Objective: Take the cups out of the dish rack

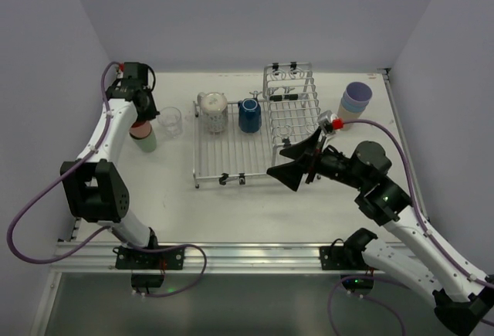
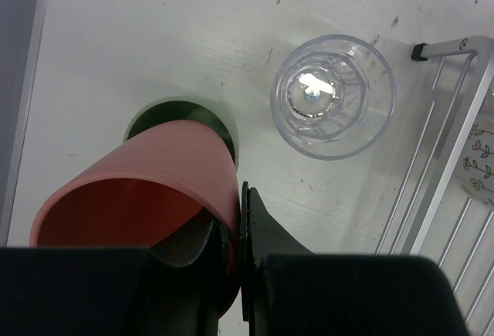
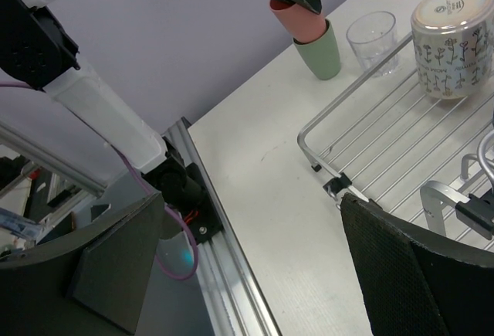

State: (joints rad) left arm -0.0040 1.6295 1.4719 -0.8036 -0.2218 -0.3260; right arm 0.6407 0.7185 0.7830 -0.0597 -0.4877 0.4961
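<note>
My left gripper (image 1: 140,118) (image 2: 235,228) is shut on the wall of a pink cup (image 2: 139,189), one finger inside and one outside. The pink cup is tilted, with its base at the mouth of a pale green cup (image 1: 146,140) (image 3: 324,52) standing on the table left of the dish rack (image 1: 231,154). A clear cup (image 1: 170,121) (image 2: 332,95) stands beside them. A speckled cream cup (image 1: 213,112) (image 3: 451,42) and a dark blue cup (image 1: 248,115) stand upside down on the rack's flat grid. My right gripper (image 1: 289,164) (image 3: 255,274) is open and empty above the rack's near right corner.
A stack of cups, lavender on top of light blue (image 1: 355,100), stands at the back right of the table. The rack's taller basket (image 1: 292,96) is at its right end. The table's front rail (image 3: 231,274) runs along its near edge.
</note>
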